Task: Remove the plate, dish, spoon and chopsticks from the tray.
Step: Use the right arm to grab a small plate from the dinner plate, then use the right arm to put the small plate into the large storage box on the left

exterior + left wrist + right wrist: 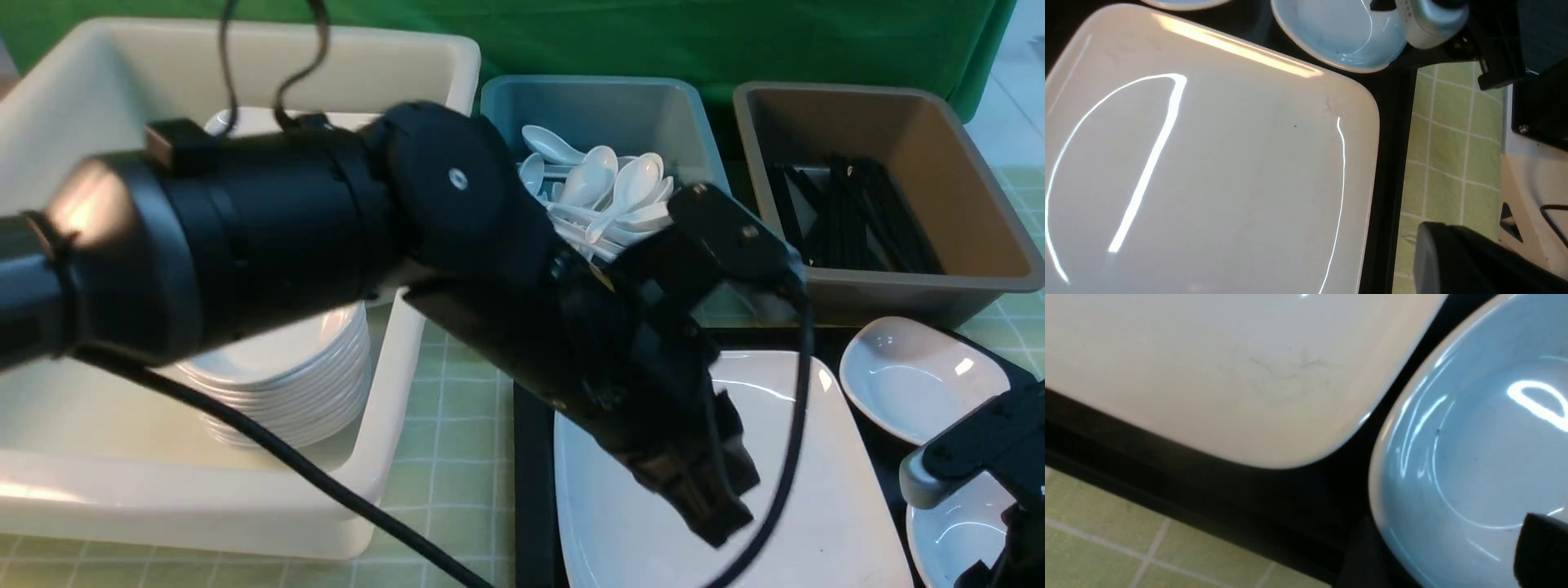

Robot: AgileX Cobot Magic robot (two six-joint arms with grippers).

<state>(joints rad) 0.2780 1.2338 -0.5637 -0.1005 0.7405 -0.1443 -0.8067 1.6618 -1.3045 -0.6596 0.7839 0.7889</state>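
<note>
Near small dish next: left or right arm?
Right. The right arm hangs over that dish; the left gripper is shut over the plate, farther from it.

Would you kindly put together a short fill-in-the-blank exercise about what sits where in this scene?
1. The teal tub holds white ___.
2. The brown tub holds black ___.
3. The large plate rests on the black ___.
4. Beside it lie ___ small dishes.
Missing words: spoons; chopsticks; tray; two.
</note>
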